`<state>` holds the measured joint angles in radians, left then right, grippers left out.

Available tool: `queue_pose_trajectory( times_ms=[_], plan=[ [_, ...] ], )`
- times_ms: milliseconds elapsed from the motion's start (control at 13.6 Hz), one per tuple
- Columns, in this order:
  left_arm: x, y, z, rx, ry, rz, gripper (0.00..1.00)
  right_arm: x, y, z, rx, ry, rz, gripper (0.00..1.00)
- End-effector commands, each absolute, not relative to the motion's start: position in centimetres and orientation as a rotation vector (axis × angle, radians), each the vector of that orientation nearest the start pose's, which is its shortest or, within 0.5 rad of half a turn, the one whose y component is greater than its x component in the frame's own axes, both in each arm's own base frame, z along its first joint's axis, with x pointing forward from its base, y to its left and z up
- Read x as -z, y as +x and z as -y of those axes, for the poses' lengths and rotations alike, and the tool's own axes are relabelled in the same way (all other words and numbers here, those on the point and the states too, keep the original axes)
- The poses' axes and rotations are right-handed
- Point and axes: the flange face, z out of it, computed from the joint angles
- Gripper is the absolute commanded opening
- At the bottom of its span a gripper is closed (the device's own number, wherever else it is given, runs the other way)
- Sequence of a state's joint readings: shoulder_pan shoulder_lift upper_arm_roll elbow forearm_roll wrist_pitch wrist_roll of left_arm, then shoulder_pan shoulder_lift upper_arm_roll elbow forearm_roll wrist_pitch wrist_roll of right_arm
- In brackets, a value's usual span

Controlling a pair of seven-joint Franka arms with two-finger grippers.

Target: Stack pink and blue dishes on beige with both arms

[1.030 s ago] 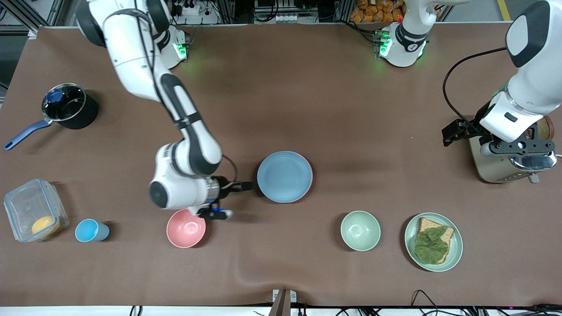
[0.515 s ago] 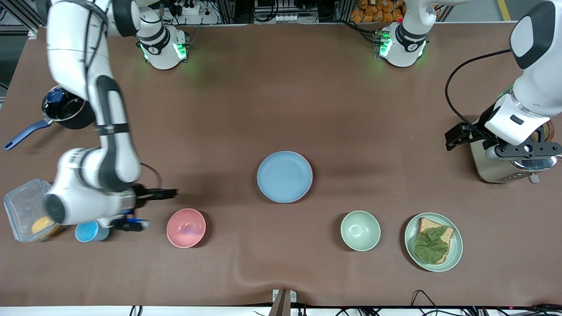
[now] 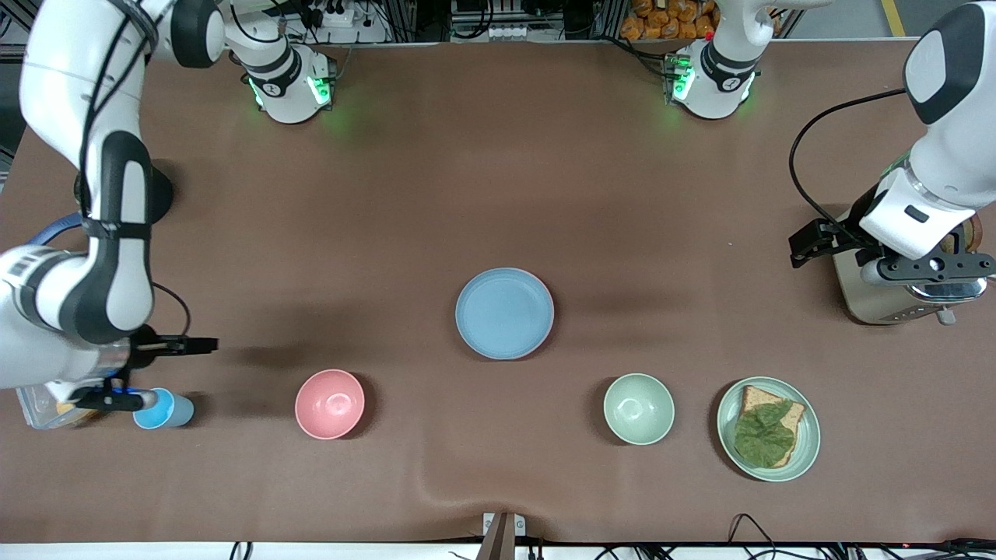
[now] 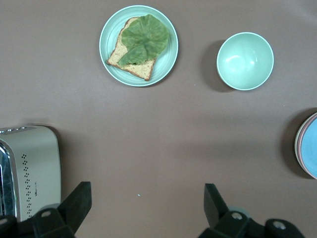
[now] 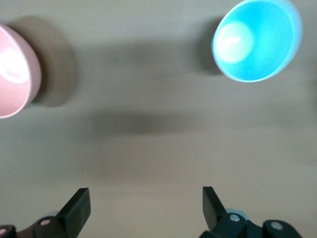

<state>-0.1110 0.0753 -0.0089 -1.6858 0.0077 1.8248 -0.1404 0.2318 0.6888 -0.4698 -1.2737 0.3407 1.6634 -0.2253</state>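
The light blue plate [image 3: 504, 313] lies flat at the middle of the table, on top of a stack. A thin pink rim [image 4: 299, 144] of the pink plate shows under it. The beige plate is hidden beneath them. My right gripper [image 3: 185, 371] hangs open and empty over bare table beside the small blue cup [image 5: 256, 39], with the pink bowl [image 5: 12, 69] toward the table's middle. My left gripper [image 4: 146, 196] waits, open and empty, above the table next to the toaster [image 4: 29, 168] at the left arm's end.
A deep pink bowl [image 3: 329, 404], a small blue cup [image 3: 162, 409], a pale green bowl [image 3: 639, 408] and a green plate with bread and lettuce [image 3: 768, 428] stand in a row nearer the front camera. The right arm covers a clear container [image 3: 35, 412] and a black pot [image 3: 159, 190].
My right arm has swung away from the blue plate, past the pink bowl, to the blue cup at its own end of the table. The left arm has barely moved.
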Motion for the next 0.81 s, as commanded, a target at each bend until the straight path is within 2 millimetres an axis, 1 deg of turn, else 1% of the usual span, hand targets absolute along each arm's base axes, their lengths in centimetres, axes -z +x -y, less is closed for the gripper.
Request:
queue_pose_trajectory(
  times_ms=[0,74,147,221,368,515,589,736],
  plan=[
    [-55.4,59.1,7.2,0.1,-3.151,0.056,1.0,-43.8,66.0,5.8,-0.284,-3.112,0.029,1.0],
    [-55.3,59.1,7.2,0.098,-3.151,0.056,1.0,-45.8,64.6,5.0,-0.272,-3.133,-0.023,1.0],
    [-55.4,59.1,7.2,0.1,-3.149,0.056,1.0,-47.0,63.4,4.8,-0.268,-3.126,-0.078,1.0],
    [-55.3,59.1,7.2,0.098,-3.149,0.056,1.0,-48.6,62.0,4.7,-0.254,-3.112,-0.096,1.0],
    [-55.3,59.1,7.3,0.098,-3.149,0.053,1.0,-52.0,59.5,3.8,-0.246,-3.089,-0.091,1.0],
    [-55.3,59.1,7.4,0.098,-3.149,0.051,1.0,-54.9,57.2,3.4,-0.287,-3.104,-0.126,1.0],
    [-55.3,59.1,7.5,0.098,-3.149,0.048,1.0,-56.6,56.6,3.4,-0.248,-3.115,-0.121,1.0],
    [-55.3,59.1,7.4,0.098,-3.149,0.051,1.0,-59.7,56.0,5.2,-0.173,-3.111,-0.157,1.0]
  ],
)
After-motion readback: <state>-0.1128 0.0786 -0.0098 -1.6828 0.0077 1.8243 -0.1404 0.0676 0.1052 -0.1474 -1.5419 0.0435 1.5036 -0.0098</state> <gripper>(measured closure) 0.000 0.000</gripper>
